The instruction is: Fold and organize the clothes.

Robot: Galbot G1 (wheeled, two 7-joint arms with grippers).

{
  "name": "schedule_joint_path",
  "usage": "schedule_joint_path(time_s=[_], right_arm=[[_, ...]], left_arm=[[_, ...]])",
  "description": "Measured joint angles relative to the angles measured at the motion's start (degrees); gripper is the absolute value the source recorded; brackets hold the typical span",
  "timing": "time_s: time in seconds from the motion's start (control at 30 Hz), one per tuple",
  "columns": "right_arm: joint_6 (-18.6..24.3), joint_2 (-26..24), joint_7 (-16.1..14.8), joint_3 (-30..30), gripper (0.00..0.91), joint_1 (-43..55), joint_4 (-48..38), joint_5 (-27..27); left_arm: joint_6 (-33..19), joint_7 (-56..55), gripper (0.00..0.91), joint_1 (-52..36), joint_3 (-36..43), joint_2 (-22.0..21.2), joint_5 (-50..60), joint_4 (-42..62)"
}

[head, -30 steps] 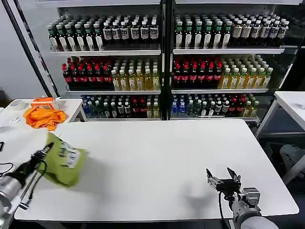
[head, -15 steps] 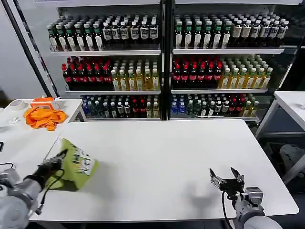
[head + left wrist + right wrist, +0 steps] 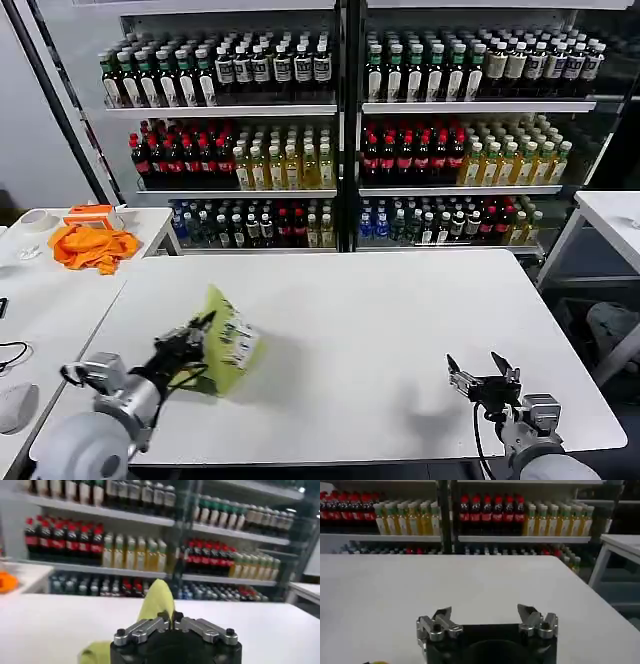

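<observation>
Left gripper (image 3: 203,325): jaws closed on a bunched fold of the lime T-shirt (image 3: 228,342), which hangs gathered at the white table's (image 3: 380,310) left-front area, lower edge apparently touching the surface. Right gripper (image 3: 482,376): jaws spread wide, holding nothing, parked low at the right-front edge. Judgement: the garment is in transport to the work area. Next, it needs laying flat and spreading before any fold.

My left gripper (image 3: 196,336), black with silver links, pinches the lime yellow-green T-shirt (image 3: 228,343), its white label printed dark. Table (image 3: 380,320) white. Orange cloth (image 3: 92,245) at the frame's left edge. Shelf bottles (image 3: 300,160) in bands: red, yellow, pale green, dark. My right gripper (image 3: 482,380) black and grey.
</observation>
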Motion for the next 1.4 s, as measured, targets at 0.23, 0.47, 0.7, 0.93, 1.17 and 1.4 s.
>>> schedule_joint_path(time_s=[0.23, 0.47, 0.7, 0.93, 1.17, 1.4], right_arm=[[-0.1, -0.5, 0.1, 0.4, 0.907, 0.1, 0.3, 0.3], [-0.2, -0.1, 0.2, 0.2, 0.907, 0.3, 0.4, 0.3], [-0.2, 0.2, -0.3, -0.8, 0.907, 1.2, 0.8, 1.3], [-0.1, 1.0, -0.4, -2.3, 0.907, 2.8, 1.5, 4.6], [0.2, 2.5, -0.2, -6.1, 0.907, 4.7, 1.6, 9.0], [0.4, 5.3, -0.9, -13.4, 0.907, 7.1, 0.5, 10.8]], left_arm=[[0.4, -2.7, 0.504, -4.4, 9.5, -4.3, 1.3, 1.5], [-0.5, -4.0, 0.907, -9.9, 17.5, -9.4, 0.2, 3.7], [-3.4, -4.2, 0.907, -12.4, 23.6, -14.0, 0.1, 6.2], [-5.8, -4.3, 0.907, -11.5, 24.5, -15.6, -1.9, 5.1], [-8.0, -5.4, 0.907, -7.6, 19.1, -14.6, -3.5, 2.6], [-9.8, -6.5, 0.907, -2.7, 12.4, -14.1, -3.6, 1.6]])
